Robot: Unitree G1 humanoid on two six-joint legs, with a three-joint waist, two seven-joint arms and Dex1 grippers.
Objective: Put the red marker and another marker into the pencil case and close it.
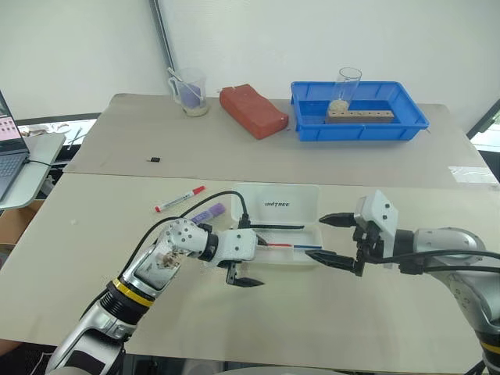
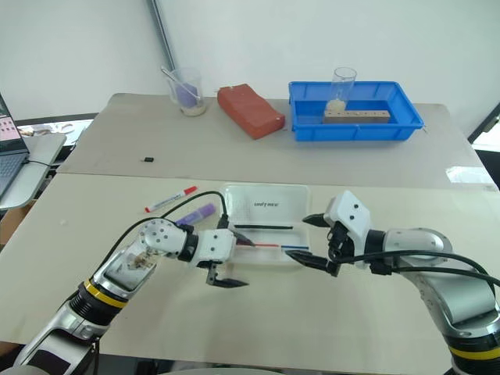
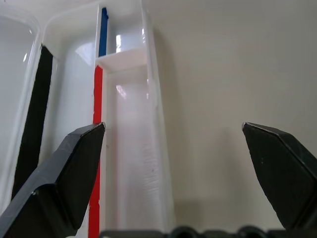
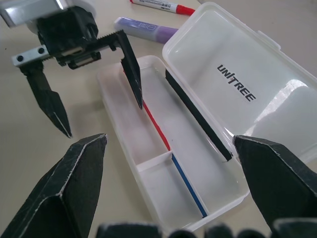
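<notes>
Even, bright light is falling from above on the surface, giving only soft, short shadows. Glare is shining on the pencil case lid. The near fingertips are looking slightly blurred.

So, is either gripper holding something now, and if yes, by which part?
Nothing is held. The left gripper and the right gripper both stand open and empty beside the open pencil case.

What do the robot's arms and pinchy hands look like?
Each arm is silver-grey metal with a yellow-and-black band and looping black cables. The left gripper and the right gripper both sit on boxy white wrist housings, and each has two black pointed fingers shaped like thin wedges, with little teeth along the top bar.
</notes>
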